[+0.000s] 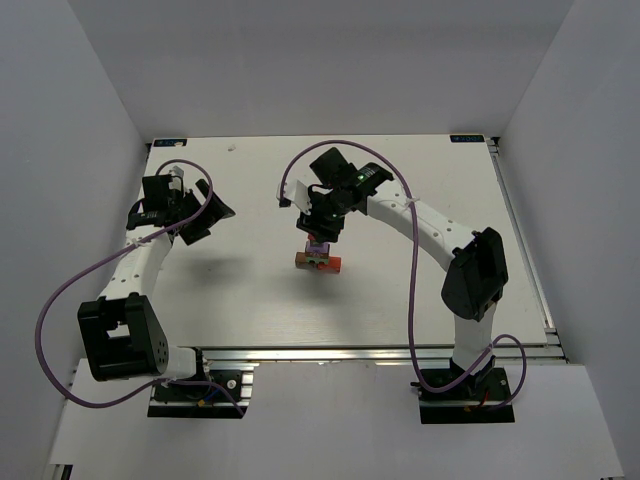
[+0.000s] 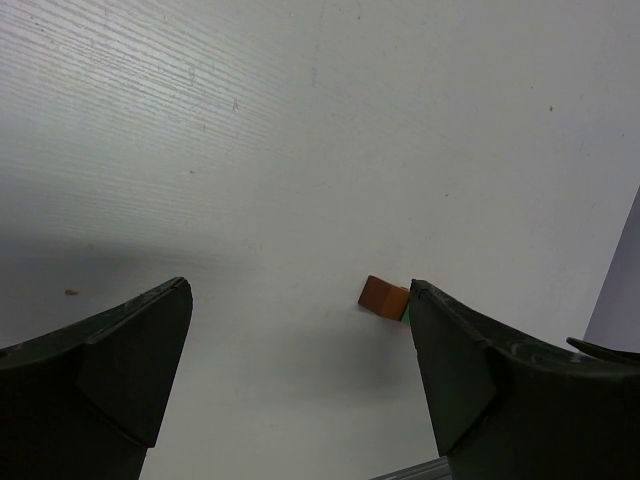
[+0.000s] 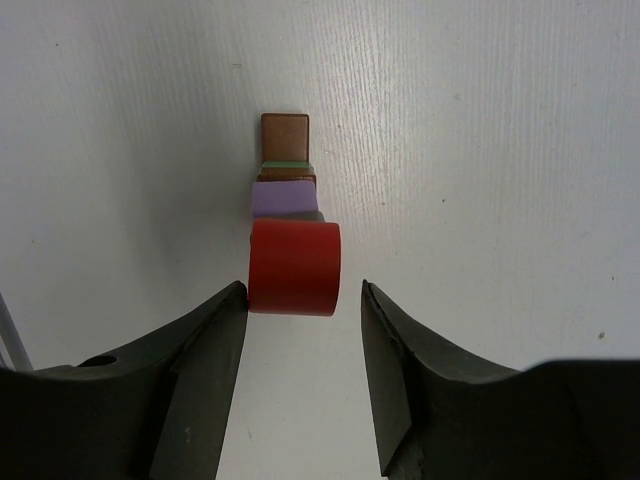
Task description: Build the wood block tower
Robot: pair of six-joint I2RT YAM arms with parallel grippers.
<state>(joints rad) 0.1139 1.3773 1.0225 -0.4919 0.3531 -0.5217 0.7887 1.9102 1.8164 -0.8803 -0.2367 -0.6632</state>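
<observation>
While the left gripper (image 2: 300, 292) is held over bare table (image 1: 250, 300) at the left, its jaws spread wide with nothing between them, the tower (image 1: 318, 258) is seen near the middle of the table, to that gripper's right and well apart from it. In the left wrist view only a brown block (image 2: 383, 297) and a sliver of green are caught beside one finger. From above, the tower's low pieces are laid in a short row running left to right, brown on the left and red on the right, with a lilac block (image 3: 284, 198) above the middle. The right gripper (image 3: 304, 290) is poised directly at the tower and is plainly the nearer one. Its jaws are parted: one finger is seen at the edge of the red block (image 3: 294, 268), though contact cannot be told, while a strip of table is left showing between that block and the other finger, so nothing is clamped. In the right wrist view the pieces are strung straight ahead of the fingers, red nearest, then lilac, a green strip (image 3: 287, 164) and brown farthest, so the long axis is pointed away from the gripper, across the line on which the jaws close. A straight withdrawal is judged the safest coming move, lest the red block be dragged.
</observation>
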